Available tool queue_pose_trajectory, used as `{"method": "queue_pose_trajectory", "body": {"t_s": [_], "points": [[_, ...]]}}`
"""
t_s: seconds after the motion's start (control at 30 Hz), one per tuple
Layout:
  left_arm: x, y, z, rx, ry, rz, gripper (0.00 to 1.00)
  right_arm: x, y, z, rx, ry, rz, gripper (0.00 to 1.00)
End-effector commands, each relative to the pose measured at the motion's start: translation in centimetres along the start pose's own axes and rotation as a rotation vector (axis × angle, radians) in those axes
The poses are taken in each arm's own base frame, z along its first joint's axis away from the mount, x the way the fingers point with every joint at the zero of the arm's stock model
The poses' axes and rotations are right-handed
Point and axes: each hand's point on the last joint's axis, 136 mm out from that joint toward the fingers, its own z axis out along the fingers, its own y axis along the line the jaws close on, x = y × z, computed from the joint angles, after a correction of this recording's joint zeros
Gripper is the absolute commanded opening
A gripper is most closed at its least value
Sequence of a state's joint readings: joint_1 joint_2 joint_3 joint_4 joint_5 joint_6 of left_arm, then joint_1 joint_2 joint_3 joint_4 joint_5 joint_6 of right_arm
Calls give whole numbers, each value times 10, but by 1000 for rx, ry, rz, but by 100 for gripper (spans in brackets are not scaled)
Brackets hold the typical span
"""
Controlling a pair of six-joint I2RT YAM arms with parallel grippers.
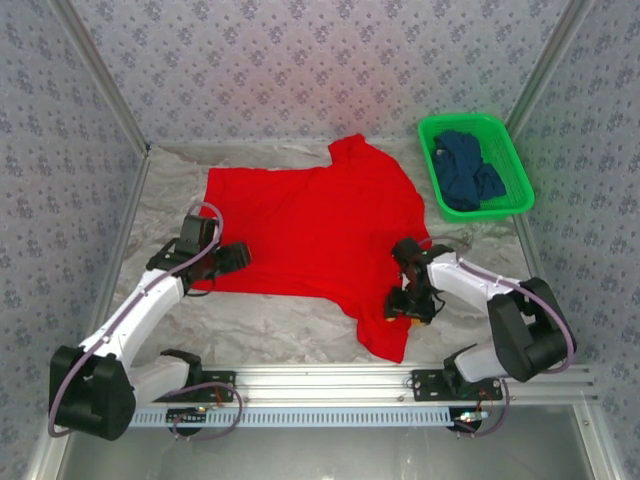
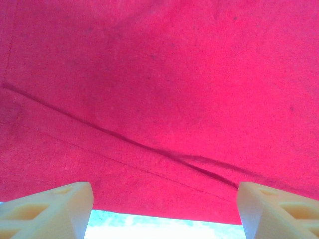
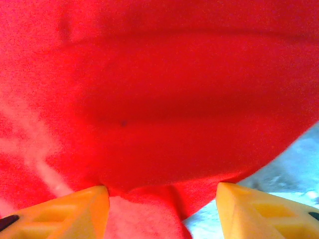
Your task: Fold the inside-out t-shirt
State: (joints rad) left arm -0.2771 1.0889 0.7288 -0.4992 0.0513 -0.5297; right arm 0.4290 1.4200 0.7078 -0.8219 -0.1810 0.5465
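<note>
Red t-shirt (image 1: pixel 310 225) lies spread, lightly creased; left fingers (image 2: pixel 55 209) and right fingers (image 3: pixel 259 209) both gape apart over it.

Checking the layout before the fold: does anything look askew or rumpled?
The t-shirt lies mostly flat, but a diagonal crease runs across it by the left gripper, and it humps up at the right gripper.

red t-shirt (image 2: pixel 159 89) under spread end effector (image 2: pixel 164 205)
</note>
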Motion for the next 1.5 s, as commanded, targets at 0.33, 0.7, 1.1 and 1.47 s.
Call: {"method": "queue_pose_trajectory", "body": {"t_s": [0.33, 0.7, 1.1, 1.47], "points": [[-11, -9, -21, 37, -57, 31, 76, -29, -1, -41, 251, -193, -44, 56], [-12, -23, -18, 99, -36, 30, 76, -23, 15, -1, 137, -83, 1, 43], [118, -191, -25, 646, 182, 501, 69, -69, -14, -21, 159, -179, 36, 39], [106, -146, 19, 372, 226, 353, 63, 35, 99, -43, -72, -337, -569, 59]]}}
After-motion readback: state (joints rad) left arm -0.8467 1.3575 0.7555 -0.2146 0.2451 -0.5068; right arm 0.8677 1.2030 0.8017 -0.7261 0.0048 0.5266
